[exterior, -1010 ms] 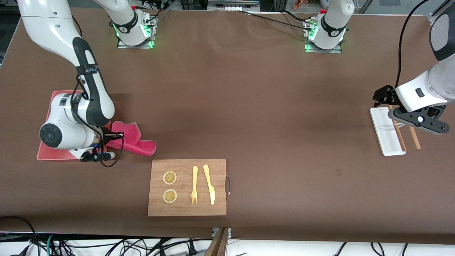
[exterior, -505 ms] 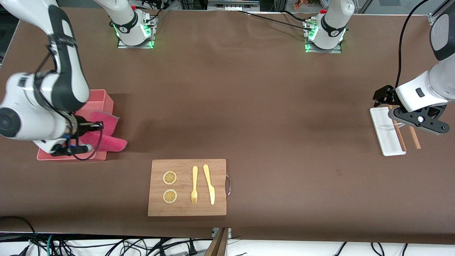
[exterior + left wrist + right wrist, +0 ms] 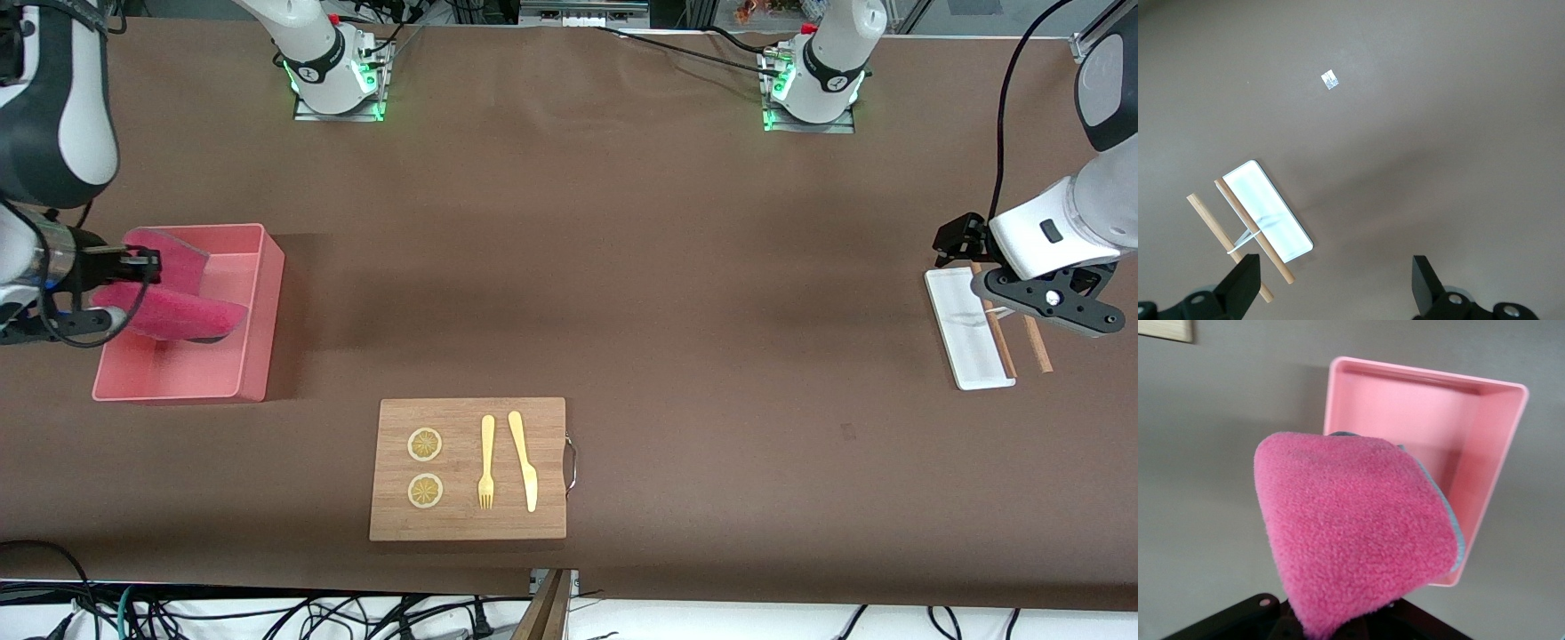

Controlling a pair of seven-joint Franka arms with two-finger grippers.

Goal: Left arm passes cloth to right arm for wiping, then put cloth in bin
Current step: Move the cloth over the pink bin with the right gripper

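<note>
A broad brown worktop (image 3: 622, 267) carries everything, with cables trailing along its near edge. Largest on it is the salmon-pink rectangular plastic bin (image 3: 258, 311), low-walled, toward the right arm's end. Nearer the front camera lies a wooden cutting board (image 3: 468, 524) bearing two lemon slices (image 3: 425, 444), a yellow fork (image 3: 486, 462) and a yellow knife (image 3: 524, 462). Toward the left arm's end sits a narrow flat white tray (image 3: 960, 329) with two wooden sticks (image 3: 1036, 345) beside it.

The right end effector (image 3: 133, 267) hangs over the bin, clamped on the small magenta-pink fabric cloth (image 3: 187, 307), which droops above the bin's open interior. The left end effector (image 3: 1335, 290) waits over the white tray with its jaws wide and empty.

Judging by this, handover and wiping appear finished; only releasing the cloth into the bin remains. No readable brand, label or writing shows on anything.
</note>
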